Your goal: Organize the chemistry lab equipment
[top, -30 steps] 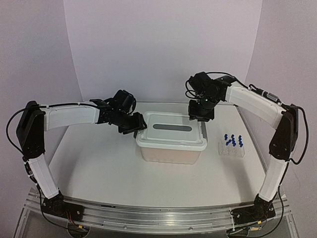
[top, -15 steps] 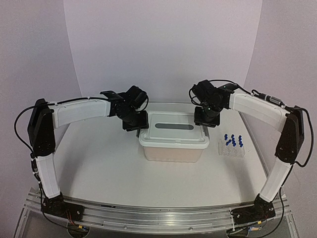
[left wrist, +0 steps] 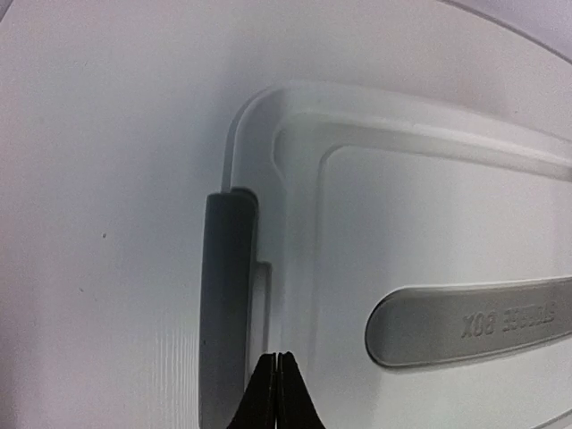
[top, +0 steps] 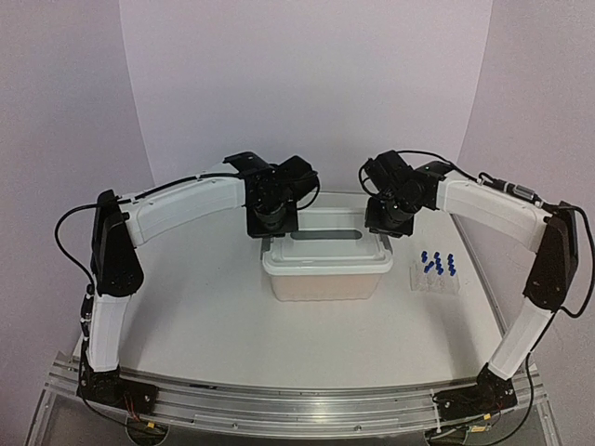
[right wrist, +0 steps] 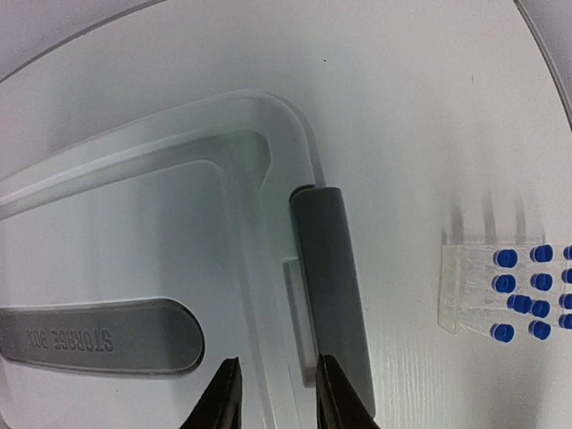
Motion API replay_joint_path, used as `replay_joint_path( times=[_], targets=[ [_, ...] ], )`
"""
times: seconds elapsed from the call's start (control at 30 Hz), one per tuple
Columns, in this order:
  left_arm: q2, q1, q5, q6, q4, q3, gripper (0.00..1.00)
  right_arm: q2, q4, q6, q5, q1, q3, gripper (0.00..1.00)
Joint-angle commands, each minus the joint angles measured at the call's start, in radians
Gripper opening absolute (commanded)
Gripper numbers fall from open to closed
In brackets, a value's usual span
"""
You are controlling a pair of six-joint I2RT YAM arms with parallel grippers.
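Several small blue-capped tubes point(top: 436, 265) stand in a clear tube rack point(top: 435, 282) on the table, right of the beige tub point(top: 321, 284); the right wrist view shows the tubes point(right wrist: 527, 288) and the rack point(right wrist: 462, 290) too. My left gripper point(top: 272, 226) hovers over the left end of the tub's white lid point(top: 325, 249), shut on nothing point(left wrist: 278, 359), next to the grey latch point(left wrist: 225, 304). Over the lid's right end my right gripper point(top: 384, 226) is open point(right wrist: 277, 374), its jaws either side of the lid's rim beside the other grey latch point(right wrist: 332, 290). No other lab equipment shows.
The lid point(left wrist: 420, 214) is on the tub and has a grey handle plate point(top: 323, 237) in its middle. A white flat wall stands behind the table. The aluminium rail point(top: 297, 404) with the arm bases runs along the near edge.
My left arm has swung right and away from me to the lid's left end, and its gripper has shut. My right gripper has shifted slightly right and its jaws have narrowed a little.
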Motion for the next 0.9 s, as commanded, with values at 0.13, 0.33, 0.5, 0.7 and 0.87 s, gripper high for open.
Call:
replay_joint_path(
  times=[0.13,0.33,0.5,0.7,0.87],
  targets=[
    [0.117,-0.008,-0.064,-0.086,-0.29,0.096,0.0,-0.015,0.023,0.017,-0.028,0.005,-0.039,0.2],
    [0.005,-0.008,0.041,0.061,-0.007,0.041,0.0,-0.011,0.03,-0.007,-0.033,0.005,-0.011,0.2],
    [-0.094,-0.008,0.021,0.181,0.158,0.071,0.13,-0.021,0.031,-0.047,-0.013,0.003,0.045,0.28],
    [-0.323,-0.004,-0.091,0.256,0.336,-0.107,0.99,-0.075,0.031,-0.09,0.019,-0.051,0.066,0.48],
    [-0.515,0.151,0.017,0.232,0.467,-0.386,1.0,-0.157,0.041,-0.06,-0.046,-0.221,-0.007,0.76]
  ],
)
